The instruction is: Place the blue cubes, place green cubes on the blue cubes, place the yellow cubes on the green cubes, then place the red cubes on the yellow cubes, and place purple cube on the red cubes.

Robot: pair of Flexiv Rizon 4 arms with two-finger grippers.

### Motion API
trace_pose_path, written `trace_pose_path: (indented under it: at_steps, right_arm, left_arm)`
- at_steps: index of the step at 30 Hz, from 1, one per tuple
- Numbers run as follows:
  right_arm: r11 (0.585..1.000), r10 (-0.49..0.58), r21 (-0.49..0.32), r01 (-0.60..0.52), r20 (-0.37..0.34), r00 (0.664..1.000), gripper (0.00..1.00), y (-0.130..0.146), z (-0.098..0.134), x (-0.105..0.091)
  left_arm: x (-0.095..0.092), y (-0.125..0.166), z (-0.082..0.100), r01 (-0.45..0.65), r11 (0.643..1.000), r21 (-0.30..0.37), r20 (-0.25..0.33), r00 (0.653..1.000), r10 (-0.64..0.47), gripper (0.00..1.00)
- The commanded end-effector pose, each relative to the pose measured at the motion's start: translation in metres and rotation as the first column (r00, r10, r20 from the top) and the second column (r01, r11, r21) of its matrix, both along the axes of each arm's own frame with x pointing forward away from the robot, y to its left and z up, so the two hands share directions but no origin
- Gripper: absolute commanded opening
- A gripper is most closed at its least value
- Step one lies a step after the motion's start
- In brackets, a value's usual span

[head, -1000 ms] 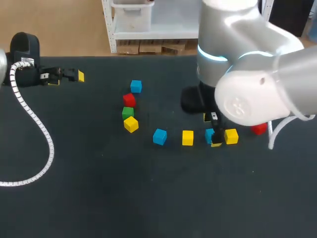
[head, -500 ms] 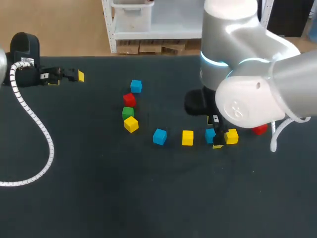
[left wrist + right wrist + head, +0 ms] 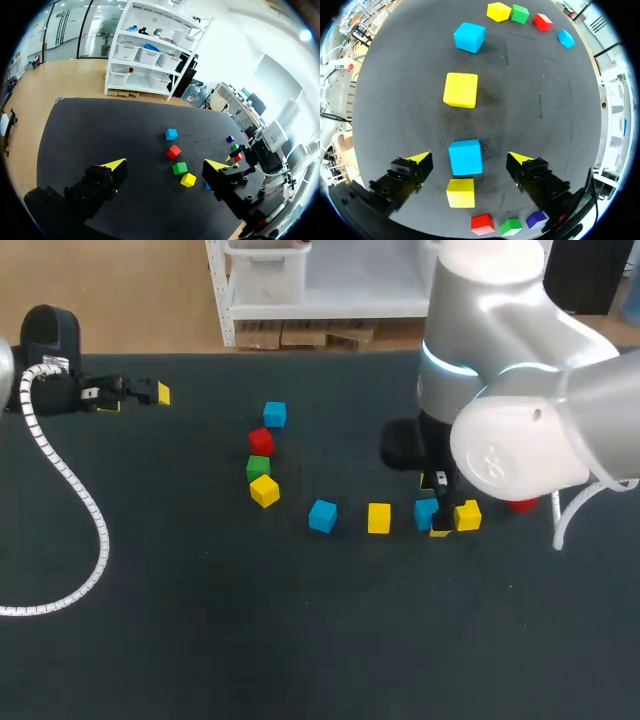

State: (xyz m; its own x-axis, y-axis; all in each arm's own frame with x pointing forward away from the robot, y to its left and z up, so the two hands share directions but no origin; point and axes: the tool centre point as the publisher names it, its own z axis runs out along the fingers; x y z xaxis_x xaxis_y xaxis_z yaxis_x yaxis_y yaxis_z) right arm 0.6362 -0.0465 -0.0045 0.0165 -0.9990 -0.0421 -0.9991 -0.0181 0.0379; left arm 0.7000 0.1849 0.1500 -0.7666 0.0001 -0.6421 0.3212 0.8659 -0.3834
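Head view: right arm (image 3: 520,430) hides most of the rightmost red cube (image 3: 522,504) and part of the rightmost blue cube (image 3: 424,511). Green cube (image 3: 510,226) and purple cube (image 3: 536,218) beside that red one are blocked there and show only from the left and right wrists.

bright even light, faint soft shadows

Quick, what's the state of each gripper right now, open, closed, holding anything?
Left gripper: open, holding nothing.
Right gripper: open, straddling a blue cube without gripping it.
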Motion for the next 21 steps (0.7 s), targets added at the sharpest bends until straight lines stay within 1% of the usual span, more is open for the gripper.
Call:
trace_pose_path:
  at_steps: [1, 2, 6, 7, 8, 11, 12, 13, 14, 15, 21]
  right_arm:
    - [1.000, 0.010, 0.003, -0.010, 0.005, 1.000, 0.64, 0.001, -0.001, -0.002]
    - [1.000, 0.012, 0.002, -0.012, 0.004, 1.000, 0.48, 0.002, -0.002, -0.002]
    - [1.000, 0.016, 0.002, -0.016, 0.002, 1.000, 0.40, 0.005, -0.003, -0.001]
    - [1.000, 0.017, 0.002, -0.017, 0.003, 1.000, 0.36, 0.006, -0.003, -0.001]
    - [1.000, 0.019, 0.003, -0.019, 0.003, 1.000, 0.31, 0.007, -0.003, -0.001]
    - [1.000, 0.021, 0.004, -0.021, 0.003, 1.000, 0.22, 0.008, -0.003, -0.001]
    - [1.000, 0.021, 0.004, -0.021, 0.003, 1.000, 0.16, 0.008, -0.003, -0.001]
    - [1.000, 0.021, 0.003, -0.021, 0.003, 1.000, 0.07, 0.009, -0.002, -0.001]
    - [1.000, 0.017, 0.001, -0.017, 0.000, 1.000, 0.02, 0.009, -0.002, -0.001]
    - [1.000, 0.014, -0.002, -0.014, -0.002, 1.000, 0.00, 0.009, -0.002, -0.001]
    - [1.000, 0.004, -0.012, -0.004, -0.007, 1.000, 0.00, 0.013, 0.005, 0.005]
  left_arm:
    - [0.000, 0.000, 0.000, 0.000, 1.000, 0.000, 0.000, 1.000, 0.000, 1.00]
    - [0.000, 0.000, 0.000, 0.000, 1.000, 0.000, 0.000, 1.000, 0.000, 1.00]
    - [0.000, 0.000, 0.000, 0.000, 1.000, 0.000, 0.000, 1.000, 0.000, 1.00]
    - [0.000, 0.000, 0.000, 0.000, 1.000, 0.000, 0.000, 1.000, 0.000, 1.00]
    - [0.000, 0.000, 0.000, 0.000, 1.000, 0.000, 0.000, 1.000, 0.000, 1.00]
    - [0.000, 0.000, 0.000, 0.000, 1.000, 0.000, 0.000, 1.000, 0.000, 1.00]
    - [0.000, 0.000, 0.000, 0.000, 1.000, 0.000, 0.000, 1.000, 0.000, 1.00]
    - [0.000, 0.000, 0.000, 0.000, 1.000, 0.000, 0.000, 1.000, 0.000, 1.00]
    - [0.000, 0.000, 0.000, 0.000, 1.000, 0.000, 0.000, 1.000, 0.000, 1.00]
    - [0.000, 0.000, 0.000, 0.000, 1.000, 0.000, 0.000, 1.000, 0.000, 1.00]
    - [0.000, 0.000, 0.000, 0.000, 1.000, 0.000, 0.000, 1.000, 0.000, 1.00]
